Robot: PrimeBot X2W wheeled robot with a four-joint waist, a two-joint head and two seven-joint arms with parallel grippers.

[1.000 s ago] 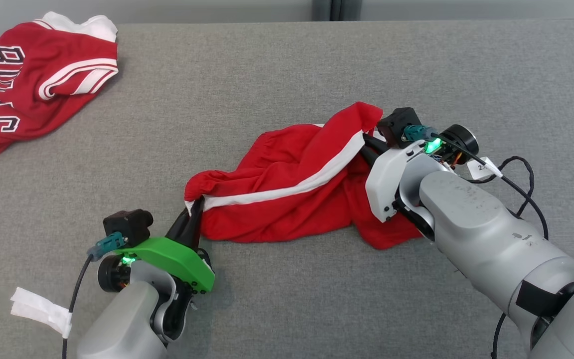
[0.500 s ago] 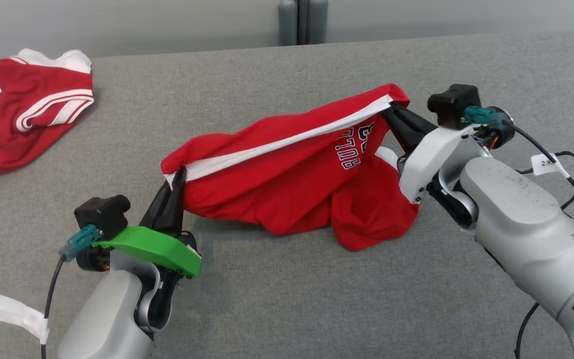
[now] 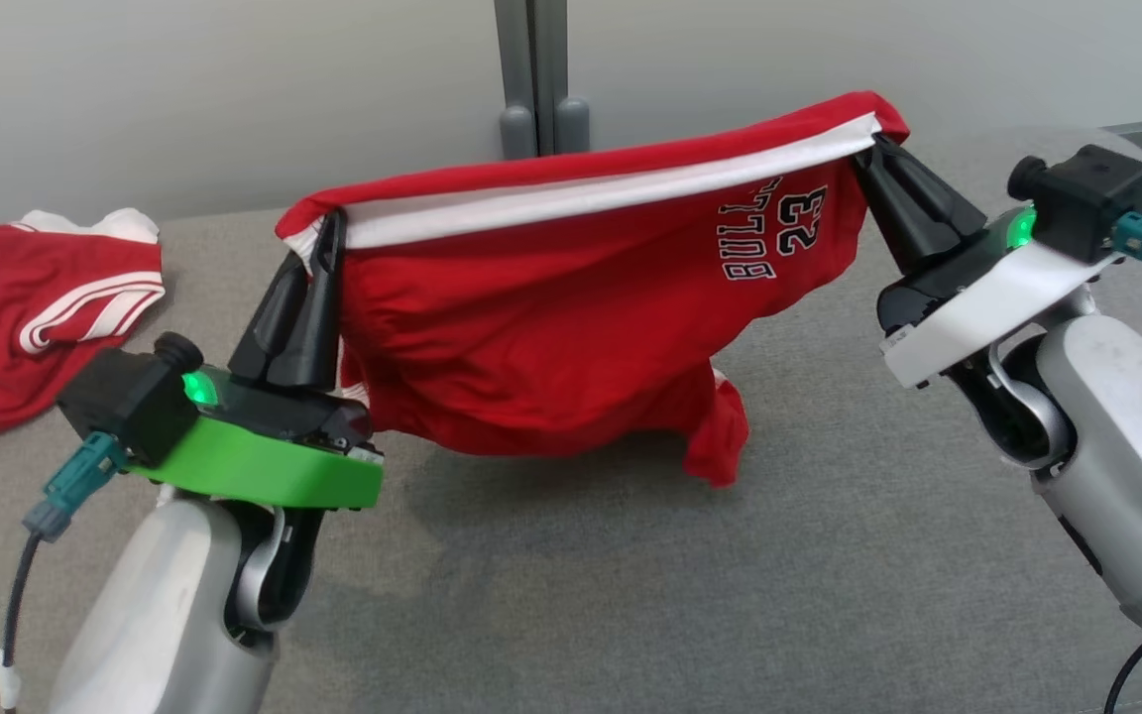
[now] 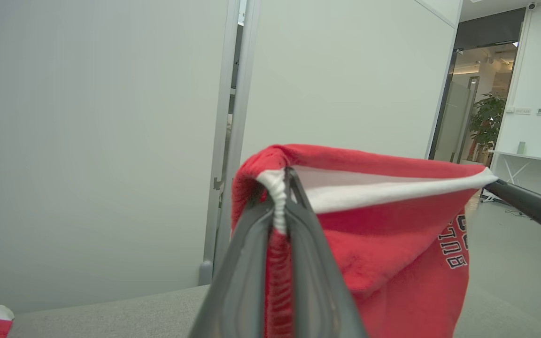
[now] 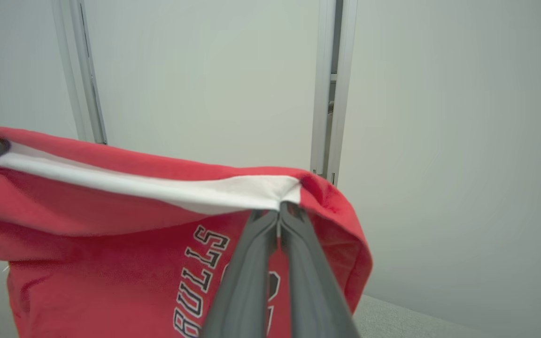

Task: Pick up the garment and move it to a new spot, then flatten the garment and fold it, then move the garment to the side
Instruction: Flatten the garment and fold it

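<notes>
Garment (image 3: 551,317) spans left fingers (image 3: 293,317) to right fingers (image 3: 913,213), hem (image 3: 715,466) maybe touching table (image 3: 630,595)

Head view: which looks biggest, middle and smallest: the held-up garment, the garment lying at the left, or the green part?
1. held garment
2. left garment, though the picture's edge cuts it off
3. green part, smallest despite being nearest the camera

Soft matt red cloth shorts (image 3: 531,327), waistband ribbed, are seen; the grey table covering (image 3: 630,595) is shown matt, coarse-woven.
</notes>
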